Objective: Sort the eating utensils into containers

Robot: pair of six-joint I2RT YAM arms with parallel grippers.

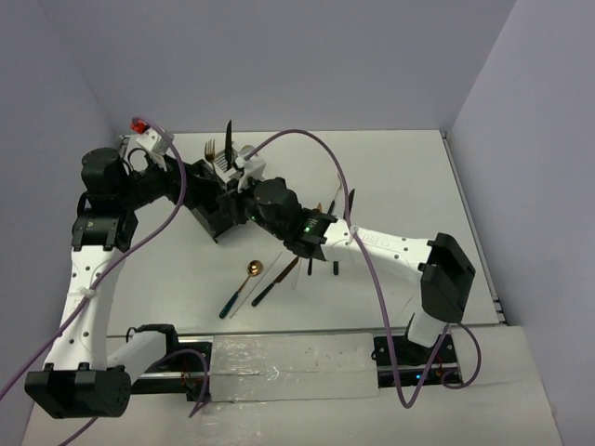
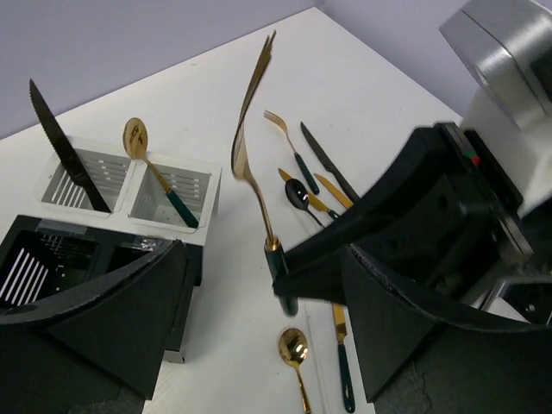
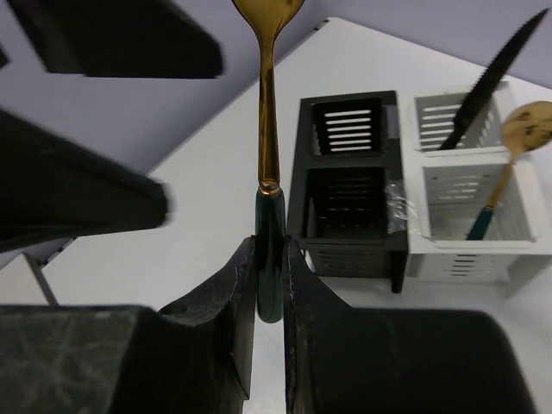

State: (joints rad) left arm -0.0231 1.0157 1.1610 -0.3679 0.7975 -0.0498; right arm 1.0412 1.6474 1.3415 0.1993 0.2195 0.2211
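Note:
My right gripper (image 3: 270, 250) is shut on the dark green handle of a gold fork (image 3: 268, 103), holding it upright. In the left wrist view this fork (image 2: 253, 147) stands between the wide-apart fingers of my open left gripper (image 2: 259, 297), which do not touch it. The containers stand close by: a black caddy (image 3: 349, 172) joined to a white caddy (image 3: 470, 194). The white one (image 2: 129, 185) holds a black knife (image 2: 60, 147) and a gold spoon (image 2: 138, 142). From above, both grippers meet by the caddies, with the fork's tines (image 1: 211, 149) sticking up.
More utensils lie on the table: a gold spoon (image 1: 253, 269) and a dark knife (image 1: 274, 283) near the front, and others (image 1: 325, 209) behind the right arm. A gold fork (image 2: 285, 129), black knife (image 2: 328, 159) and black spoon (image 2: 297, 194) lie beyond the held fork.

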